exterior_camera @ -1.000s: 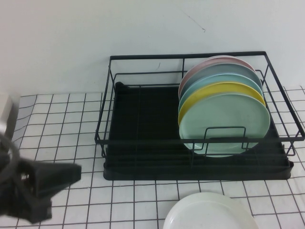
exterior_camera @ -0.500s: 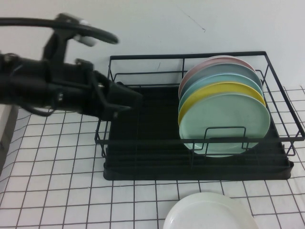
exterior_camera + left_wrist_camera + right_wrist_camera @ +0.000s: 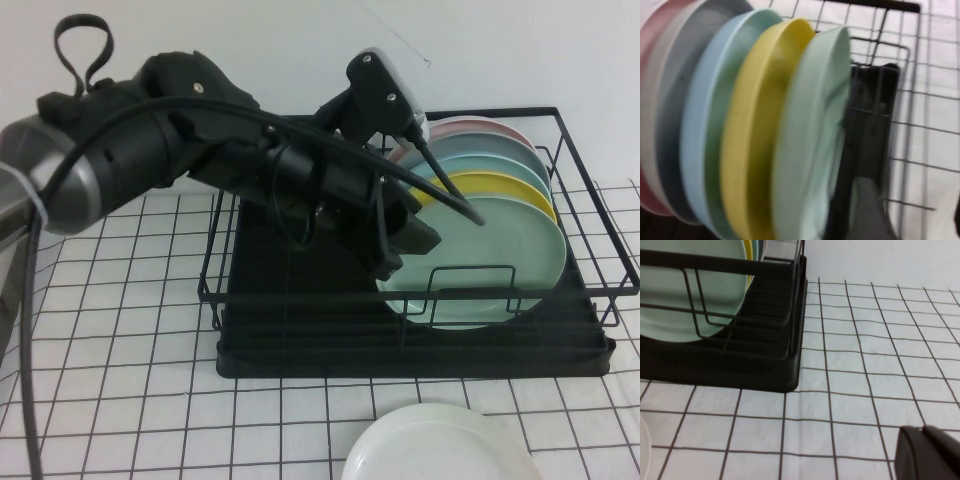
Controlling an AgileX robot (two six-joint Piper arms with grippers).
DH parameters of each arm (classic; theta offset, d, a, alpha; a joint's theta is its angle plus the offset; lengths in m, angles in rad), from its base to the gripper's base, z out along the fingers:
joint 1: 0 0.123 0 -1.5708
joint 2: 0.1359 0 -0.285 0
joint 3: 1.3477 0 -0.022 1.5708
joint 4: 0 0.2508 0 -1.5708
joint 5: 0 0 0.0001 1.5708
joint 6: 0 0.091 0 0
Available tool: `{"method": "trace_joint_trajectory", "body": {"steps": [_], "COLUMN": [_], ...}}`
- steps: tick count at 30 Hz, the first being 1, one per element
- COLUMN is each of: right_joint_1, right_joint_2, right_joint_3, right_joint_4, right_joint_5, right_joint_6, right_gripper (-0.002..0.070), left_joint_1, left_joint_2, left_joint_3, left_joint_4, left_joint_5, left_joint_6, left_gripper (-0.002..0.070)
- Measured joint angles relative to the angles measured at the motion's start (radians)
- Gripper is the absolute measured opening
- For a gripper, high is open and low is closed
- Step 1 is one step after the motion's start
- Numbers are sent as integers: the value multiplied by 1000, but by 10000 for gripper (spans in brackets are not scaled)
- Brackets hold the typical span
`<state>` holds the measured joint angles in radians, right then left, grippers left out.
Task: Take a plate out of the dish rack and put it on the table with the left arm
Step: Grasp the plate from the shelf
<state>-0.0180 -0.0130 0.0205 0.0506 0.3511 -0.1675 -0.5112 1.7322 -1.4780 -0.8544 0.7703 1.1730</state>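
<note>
White cloth with a thin black square grid over the table (image 3: pixel 120 400), running up to a plain pale wall behind. Black wire dish rack (image 3: pixel 300 330) on its black drip tray set toward the right of the table, the left half of the tray bare, a row of plates upright on edge in the right half. Pale mint-green plate (image 3: pixel 500 265) frontmost in that row, upright in the rack behind a low wire loop; directly behind it a yellow plate (image 3: pixel 495 185), then a bluer teal one, a grey one and a pink one at the back. A white plate (image 3: pixel 440 445) flat on the cloth just in front of the rack, cut off by the near edge. Left arm (image 3: pixel 200 150) stretched from the left across the top of the rack, left gripper (image 3: pixel 415 240) over the tray at the left rim of the mint plate; its fingers are spread; cannot tell whether touching the plate. Right gripper (image 3: pixel 930 452) low over bare cloth to the right of the rack, only a dark corner visible, fingers shut on nothing.
</note>
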Motion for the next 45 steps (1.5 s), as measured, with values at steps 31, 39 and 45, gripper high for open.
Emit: {"method": "trace_joint_trajectory", "body": {"steps": [31,39,45], "right_joint_1": [0,0,0], "right_joint_2": [0,0,0], "right_joint_3": [0,0,0], "right_joint_4": [0,0,0], "right_joint_5": [0,0,0], "right_joint_6": [0,0,0], "right_gripper": [-1,-1,-1], "left_joint_1": [0,0,0], "left_joint_2": [174,97,129], "left_joint_3": [-63,-104,-106], "left_joint_4": [-103,-103,-83], "left_joint_5": [-234,-88,-39], "left_joint_6": [220,207,207], "left_gripper": [344,342,342]}}
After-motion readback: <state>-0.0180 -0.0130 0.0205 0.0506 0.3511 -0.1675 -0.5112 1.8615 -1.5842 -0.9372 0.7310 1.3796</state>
